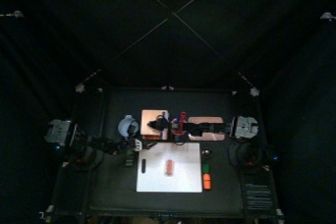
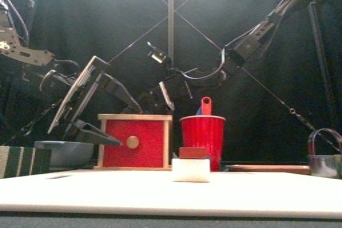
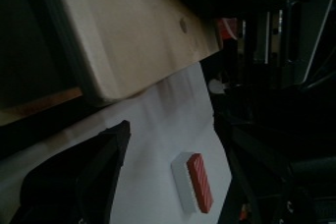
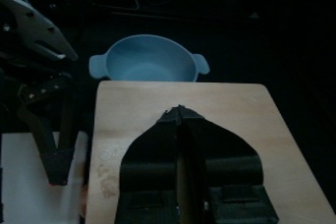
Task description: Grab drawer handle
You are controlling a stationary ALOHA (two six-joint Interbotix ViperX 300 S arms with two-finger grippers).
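The drawer is a small wooden box [image 2: 135, 142] with a red front and a round wooden handle [image 2: 132, 142] at its middle, facing the front camera. My left gripper [image 2: 96, 130] hangs open at the box's red front, near the handle, holding nothing; two dark fingers show low in the left wrist view. My right gripper [image 4: 178, 116] hovers shut over the box's wooden top [image 4: 237, 120], reaching in from the right. From above, both grippers, left [image 1: 136, 136] and right [image 1: 168, 125], sit close around the box [image 1: 155, 116].
A red cup [image 2: 203, 143] stands right of the box. In front lies a white block [image 2: 191, 169]. A small pail is at the far right. A blue bowl [image 4: 147, 59] sits left of the box. A red block [image 3: 197, 181] lies on the white sheet [image 1: 168, 181].
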